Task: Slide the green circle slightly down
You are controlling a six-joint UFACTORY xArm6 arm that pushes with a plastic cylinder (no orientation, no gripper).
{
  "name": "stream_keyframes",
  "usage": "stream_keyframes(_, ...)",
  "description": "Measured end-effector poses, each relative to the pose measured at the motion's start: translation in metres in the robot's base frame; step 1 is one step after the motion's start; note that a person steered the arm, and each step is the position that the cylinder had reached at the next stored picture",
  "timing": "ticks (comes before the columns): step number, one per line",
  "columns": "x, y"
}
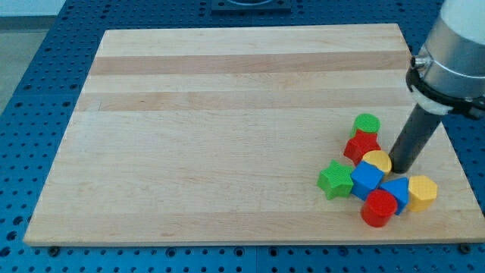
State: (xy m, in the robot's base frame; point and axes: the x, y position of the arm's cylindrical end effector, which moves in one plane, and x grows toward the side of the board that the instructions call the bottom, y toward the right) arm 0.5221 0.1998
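The green circle [367, 123] sits at the top of a cluster of blocks near the board's right side, touching a red block [361, 145] just below it. My tip [398, 169] rests on the board to the lower right of the green circle, right beside the yellow circle [377, 161]. The dark rod rises up and to the view's right from there.
Below lie a green star [336, 180], a blue cube [366, 180], a red cylinder [378, 208], a blue triangular block [397, 192] and a yellow hexagon [421, 192]. The wooden board [227, 114] ends close to the cluster's right and bottom.
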Motion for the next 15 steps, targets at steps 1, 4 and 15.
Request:
stream_keyframes(1, 0.000, -0.003)
stream_keyframes(4, -0.127, 0.062)
stream_keyframes(15, -0.125, -0.056)
